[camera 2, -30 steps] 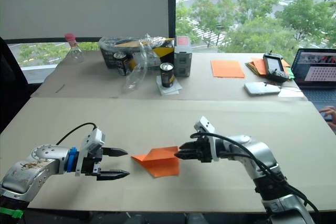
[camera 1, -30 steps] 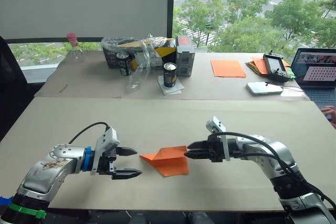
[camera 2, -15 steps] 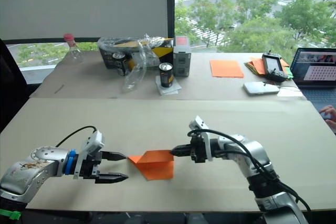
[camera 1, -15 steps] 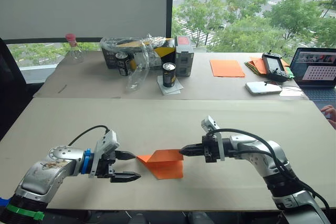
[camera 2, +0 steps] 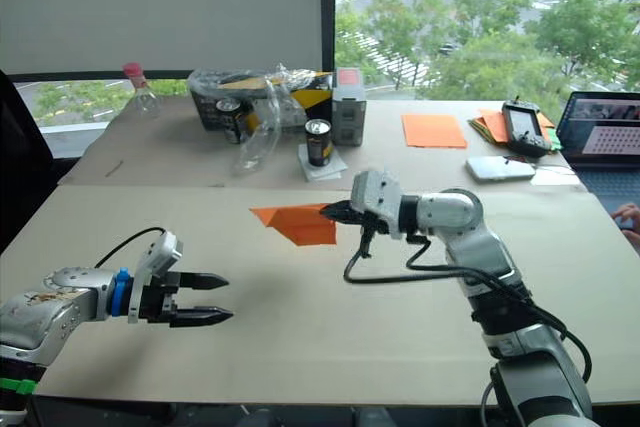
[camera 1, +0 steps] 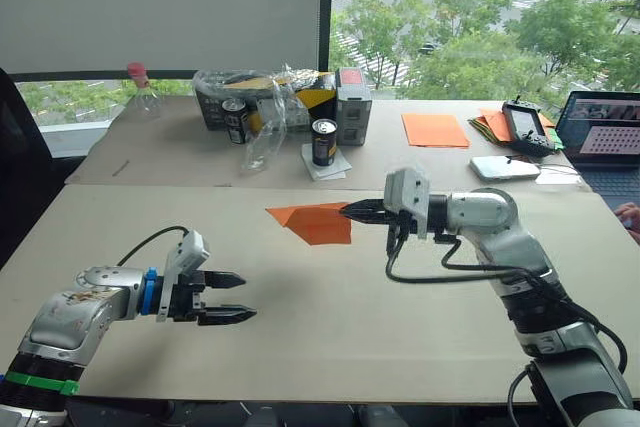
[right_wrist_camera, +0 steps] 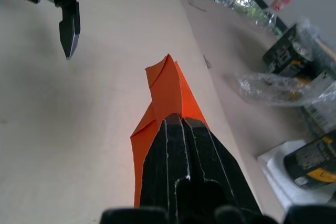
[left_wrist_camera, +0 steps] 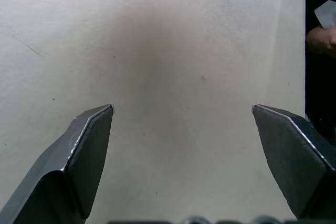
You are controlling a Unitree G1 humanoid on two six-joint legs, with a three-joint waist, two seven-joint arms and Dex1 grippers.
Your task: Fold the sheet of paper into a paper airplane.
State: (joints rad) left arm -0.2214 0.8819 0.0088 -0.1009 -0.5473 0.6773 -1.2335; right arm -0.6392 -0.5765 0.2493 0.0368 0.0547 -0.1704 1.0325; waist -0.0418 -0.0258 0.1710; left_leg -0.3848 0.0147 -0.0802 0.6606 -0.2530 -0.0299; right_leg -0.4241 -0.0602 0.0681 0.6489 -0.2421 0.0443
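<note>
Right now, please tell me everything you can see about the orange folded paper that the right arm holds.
The paper airplane is thin bright orange paper folded into a narrow wedge with layered flaps and visible creases. Its pointed nose faces the robot's left. The right tool is shut on its rear edge and seems to hold it well above the beige table. The left tool is open and well apart from it.
</note>
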